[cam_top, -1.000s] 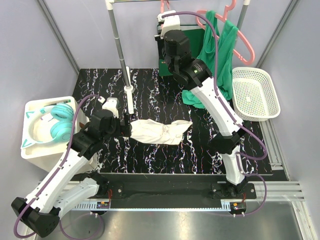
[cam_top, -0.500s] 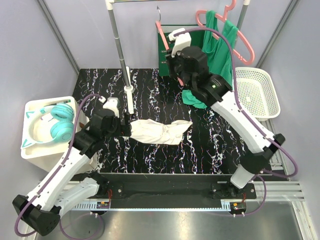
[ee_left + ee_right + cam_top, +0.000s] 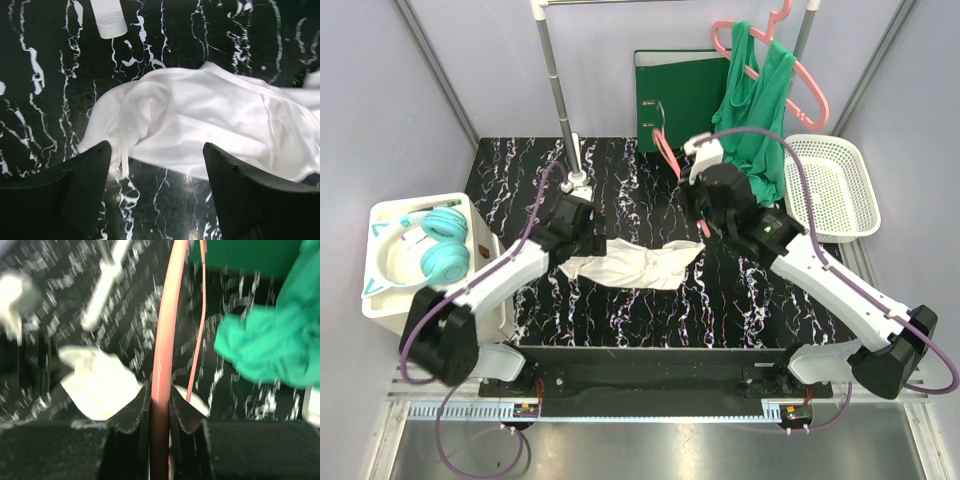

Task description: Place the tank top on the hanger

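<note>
The white tank top (image 3: 640, 265) lies crumpled on the black marbled table (image 3: 720, 310). My left gripper (image 3: 588, 240) hovers over its left end, open and empty. In the left wrist view the cloth (image 3: 200, 115) fills the space ahead of the gripper (image 3: 157, 150), with a strap loop lying near the left finger (image 3: 75, 185). My right gripper (image 3: 704, 222) is shut on the thin light-pink hanger (image 3: 665, 150), above the tank top's right end. In the right wrist view the gripper (image 3: 160, 390) pinches the hanger bar (image 3: 167, 330), with the tank top (image 3: 100, 382) below.
A thicker salmon-pink hanger (image 3: 805, 80) with green cloth (image 3: 760, 110) hangs at the back right. A green binder (image 3: 680, 90) stands behind. The rack pole (image 3: 558, 100) and its foot (image 3: 578, 185) stand beside my left gripper. A white basket (image 3: 830, 185) sits right, a headphone box (image 3: 420, 250) left.
My right arm brought the light-pink hanger down from the rail to just above the tank top's right end. My left arm changed pose, its gripper moving right and down over the left end.
</note>
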You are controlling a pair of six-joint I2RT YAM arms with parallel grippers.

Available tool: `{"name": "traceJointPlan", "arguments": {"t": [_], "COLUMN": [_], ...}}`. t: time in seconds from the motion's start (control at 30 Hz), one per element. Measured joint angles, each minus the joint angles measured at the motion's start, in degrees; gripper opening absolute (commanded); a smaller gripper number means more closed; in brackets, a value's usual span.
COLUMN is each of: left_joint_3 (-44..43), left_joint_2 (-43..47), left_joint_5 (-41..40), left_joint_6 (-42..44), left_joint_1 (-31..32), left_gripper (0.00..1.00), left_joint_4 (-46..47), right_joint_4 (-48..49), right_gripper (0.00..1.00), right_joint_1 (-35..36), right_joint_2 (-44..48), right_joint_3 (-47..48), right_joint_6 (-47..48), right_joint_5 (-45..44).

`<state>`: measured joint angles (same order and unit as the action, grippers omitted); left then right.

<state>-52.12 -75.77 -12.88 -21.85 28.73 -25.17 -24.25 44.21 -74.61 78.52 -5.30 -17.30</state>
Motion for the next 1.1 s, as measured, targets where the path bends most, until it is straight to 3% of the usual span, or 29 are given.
{"name": "traceJointPlan", "arguments": {"t": [0.2, 0.63, 1.0, 1.1], "left_joint_3": [-6.3, -1.3, 0.3, 1.4], "left_joint_2": [-11.3, -11.6, -12.8, -13.0], "left_joint_5": [0.1, 1.9, 5.8, 6.3], "left_joint_6": [0.9, 0.6, 0.4, 0.3], "left_joint_1": [-1.9, -7.3, -9.4, -9.4], "left_gripper": [0.71, 0.46, 0.42, 0.26], "left_joint_4": [1.6, 2.8, 4.5, 5.3], "right_joint_4": [-3.1, -3.9, -3.9, -3.9], "right_gripper": [0.00, 0.00, 0.00, 0.00], "right_joint_1": [-0.1, -0.1, -0.1, -0.1], "right_joint_2": [4.5, 9.6, 9.7, 9.8], "right_joint_3": [-11.1, -16.0, -17.3, -17.7], "right_joint_6": [-4.4, -10.0, -11.5, -11.7], "right_joint_5": [2.2, 6.5, 7.1, 7.1]}}
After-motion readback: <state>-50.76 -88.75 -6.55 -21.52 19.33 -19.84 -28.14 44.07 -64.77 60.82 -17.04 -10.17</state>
